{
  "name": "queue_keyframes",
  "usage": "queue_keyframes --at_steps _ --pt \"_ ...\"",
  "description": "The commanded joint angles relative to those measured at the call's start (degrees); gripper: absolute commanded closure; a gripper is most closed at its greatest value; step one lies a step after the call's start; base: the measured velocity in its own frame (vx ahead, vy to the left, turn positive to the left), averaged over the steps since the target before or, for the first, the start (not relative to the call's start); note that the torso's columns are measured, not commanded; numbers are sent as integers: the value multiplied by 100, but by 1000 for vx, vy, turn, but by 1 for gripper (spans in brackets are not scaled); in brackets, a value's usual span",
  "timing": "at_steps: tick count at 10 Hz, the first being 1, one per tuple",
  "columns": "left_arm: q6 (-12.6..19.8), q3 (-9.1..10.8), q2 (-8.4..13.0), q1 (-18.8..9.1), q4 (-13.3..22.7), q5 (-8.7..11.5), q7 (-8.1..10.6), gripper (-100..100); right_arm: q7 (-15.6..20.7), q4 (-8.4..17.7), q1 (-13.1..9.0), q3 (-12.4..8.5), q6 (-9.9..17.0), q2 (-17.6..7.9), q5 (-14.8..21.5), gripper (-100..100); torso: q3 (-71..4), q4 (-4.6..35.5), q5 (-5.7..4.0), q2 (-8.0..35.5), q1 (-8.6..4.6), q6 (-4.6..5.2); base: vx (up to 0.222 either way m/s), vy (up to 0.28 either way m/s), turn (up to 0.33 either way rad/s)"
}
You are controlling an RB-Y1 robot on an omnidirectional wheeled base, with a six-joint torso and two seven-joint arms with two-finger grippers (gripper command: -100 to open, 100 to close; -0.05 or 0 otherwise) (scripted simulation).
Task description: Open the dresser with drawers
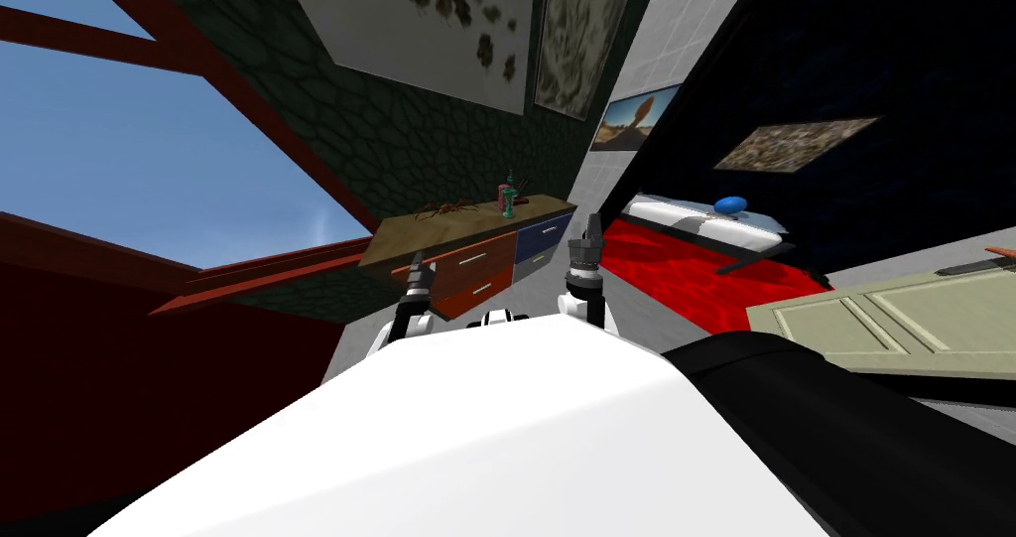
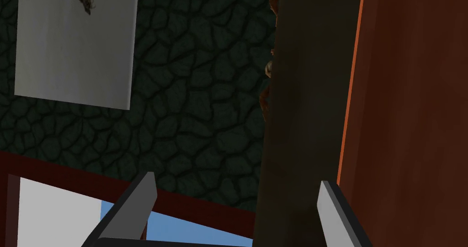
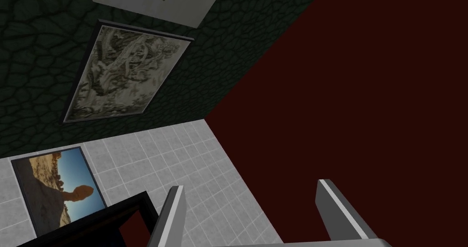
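The dresser (image 1: 466,248) stands against the dark green wall at the centre of the head view, just above the two forearms. None of its drawers looks pulled out. It shows four drawer fronts. Two are stacked on its left half, the upper orange drawer (image 1: 461,260) over the lower orange drawer (image 1: 478,295). On its right half a blue drawer (image 1: 543,231) sits over a grey drawer (image 1: 534,263). Each orange front carries one pale bar handle (image 1: 476,255). A small cluster of green and red bottles (image 1: 508,201) stands on the wooden top; their number is too small to tell.

The left claw (image 1: 418,266) is raised left of centre in the head view, near the left end of the orange fronts. In its wrist view the two fingers (image 2: 333,212) stand wide apart with nothing between them, and a broad orange panel lies just beside one of them. That spread reads as preparation to straddle a handle, so the step in hand is probably the reach, with the pull not yet begun.

The right claw (image 1: 592,228) is held up right of centre, close to the blue drawer's corner. Its two fingers (image 3: 172,212) are likewise parted and empty, so it is likely parked out of the way.
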Motion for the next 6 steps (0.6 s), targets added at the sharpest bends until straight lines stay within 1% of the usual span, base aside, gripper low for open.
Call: queue_keyframes --at_steps 1,4,5,6 --pt "166 34 -85 -129 369 31 85 -100 0 0 0 0 0 0 0 0 -2 -1 0 -4 -2 0 68 -157 160" --pt "396 87 -136 -277 758 79 200 -100 0 0 0 0 0 0 0 0 -16 -7 -5 -26 -15 1 83 -163 179" --pt "396 87 -136 -277 758 79 200 -100 0 0 0 0 0 0 0 0 -13 -6 -4 -19 -15 0 51 -130 69" --pt "472 105 -145 -326 885 95 238 -100 0 0 -1 0 0 0 0 0 -5 -2 -1 -8 -4 3 54 -111 110"
